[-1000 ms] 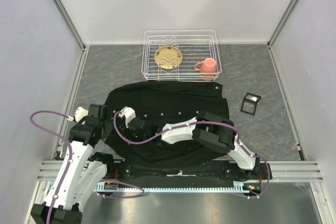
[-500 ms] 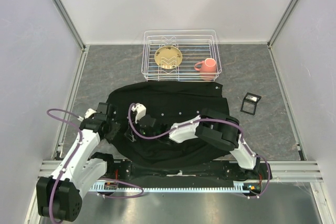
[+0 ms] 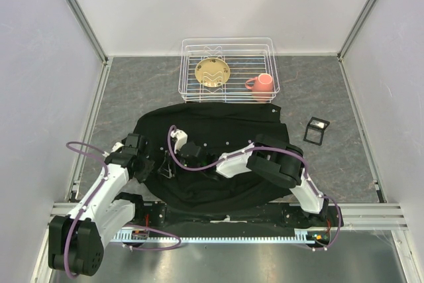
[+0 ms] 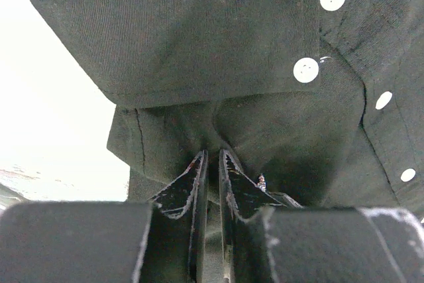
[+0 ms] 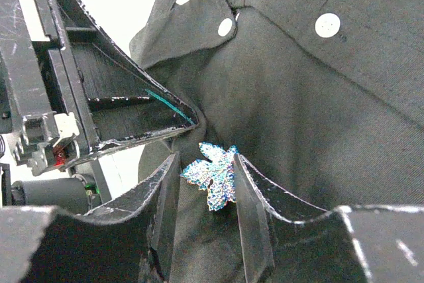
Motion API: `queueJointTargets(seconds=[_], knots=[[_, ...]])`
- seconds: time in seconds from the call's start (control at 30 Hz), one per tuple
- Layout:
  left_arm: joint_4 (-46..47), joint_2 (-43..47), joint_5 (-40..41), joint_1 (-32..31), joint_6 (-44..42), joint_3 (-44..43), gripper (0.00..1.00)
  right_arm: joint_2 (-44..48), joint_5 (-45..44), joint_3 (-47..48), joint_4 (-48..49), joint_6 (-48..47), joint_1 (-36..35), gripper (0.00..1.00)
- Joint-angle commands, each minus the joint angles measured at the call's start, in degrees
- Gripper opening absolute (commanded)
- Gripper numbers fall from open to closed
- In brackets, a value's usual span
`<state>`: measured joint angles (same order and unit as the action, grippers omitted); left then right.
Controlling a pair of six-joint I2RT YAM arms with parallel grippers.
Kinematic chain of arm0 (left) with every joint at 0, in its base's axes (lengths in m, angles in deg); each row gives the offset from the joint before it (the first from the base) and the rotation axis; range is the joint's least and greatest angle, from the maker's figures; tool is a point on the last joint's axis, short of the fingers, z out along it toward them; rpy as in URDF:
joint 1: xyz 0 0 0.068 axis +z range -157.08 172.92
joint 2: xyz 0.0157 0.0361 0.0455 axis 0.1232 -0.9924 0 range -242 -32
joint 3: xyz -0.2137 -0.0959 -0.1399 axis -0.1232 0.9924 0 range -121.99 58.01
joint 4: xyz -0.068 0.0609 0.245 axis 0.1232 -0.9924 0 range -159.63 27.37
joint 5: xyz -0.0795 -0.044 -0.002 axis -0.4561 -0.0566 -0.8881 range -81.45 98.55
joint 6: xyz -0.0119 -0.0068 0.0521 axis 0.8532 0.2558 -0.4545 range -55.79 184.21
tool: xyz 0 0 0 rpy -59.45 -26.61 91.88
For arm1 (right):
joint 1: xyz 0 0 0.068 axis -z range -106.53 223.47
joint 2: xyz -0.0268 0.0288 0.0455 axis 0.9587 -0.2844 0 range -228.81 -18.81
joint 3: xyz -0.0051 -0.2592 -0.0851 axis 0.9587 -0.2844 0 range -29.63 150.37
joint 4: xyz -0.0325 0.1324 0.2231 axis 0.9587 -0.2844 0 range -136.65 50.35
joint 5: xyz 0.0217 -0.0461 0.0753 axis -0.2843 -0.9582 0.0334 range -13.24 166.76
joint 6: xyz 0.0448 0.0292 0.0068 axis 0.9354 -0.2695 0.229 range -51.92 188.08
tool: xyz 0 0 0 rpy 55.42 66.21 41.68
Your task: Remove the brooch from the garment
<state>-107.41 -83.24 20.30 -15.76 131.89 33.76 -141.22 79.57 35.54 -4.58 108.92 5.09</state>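
Note:
The garment [image 3: 218, 177] is a black button-up shirt spread on the grey table in front of both arms. The brooch [image 5: 212, 173] is a small iridescent silvery-blue leaf-shaped pin on the cloth. It lies between the fingers of my right gripper [image 5: 207, 164], which is open. The right finger touches the brooch and the left finger stands slightly off it. My left gripper [image 4: 212, 154] is shut on a pinched fold of the garment [image 4: 199, 44] just beside the brooch. It also shows in the right wrist view [image 5: 189, 120]. In the top view both grippers meet at the shirt's left part, and the brooch is too small to see there.
A white wire rack [image 3: 228, 42] at the back holds a golden plate [image 3: 212, 72] and a pink mug [image 3: 261, 84]. A small black square frame [image 3: 316, 130] lies right of the shirt. White buttons [image 4: 306, 69] run along the placket. Side walls enclose the table.
My left arm has dropped and reached right onto the shirt's left part. My right wrist has shifted a little to the right and farther back, staying over the same spot.

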Motion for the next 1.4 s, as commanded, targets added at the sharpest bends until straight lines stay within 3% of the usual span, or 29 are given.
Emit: queueJointTargets(seconds=[0.0, 0.2, 0.4, 0.57, 0.77, 1.07, 1.37], knots=[[1.97, -0.7, -0.06, 0.25, 0.96, -0.01, 0.17, 1.3, 2.64, -1.27, 0.79, 2.14, 0.61, 0.45], [1.97, -0.96, 0.38, 0.25, 0.44, -0.1, 0.16, 1.21, 3.08, -1.36, 0.96, 3.02, 1.58, 0.38], [3.73, -1.4, -2.5, 0.25, -2.28, -0.36, 0.11, 0.68, 3.7, -0.74, 0.96, 4.42, 1.76, 0.2], [3.73, -1.23, -8.66, 0.25, -2.82, -1.15, 0.06, -1.51, 3.87, 0.04, 3.42, 6.88, 1.67, 0.13], [0.39, 2.28, -8.32, 0.25, -1.85, -1.59, 0.06, -1.96, 2.82, -0.12, 4.57, 7.41, 1.41, 0.0], [0.21, 2.64, -11.22, 0.25, -1.67, -0.54, 0.05, -0.37, -3.76, -8.99, 17.04, 6.46, 0.44, 0.0], [0.48, 4.22, -13.42, 0.25, -1.85, 1.31, 0.02, 0.07, -4.83, -11.11, 20.56, 1.7, 0.09, 0.0]])
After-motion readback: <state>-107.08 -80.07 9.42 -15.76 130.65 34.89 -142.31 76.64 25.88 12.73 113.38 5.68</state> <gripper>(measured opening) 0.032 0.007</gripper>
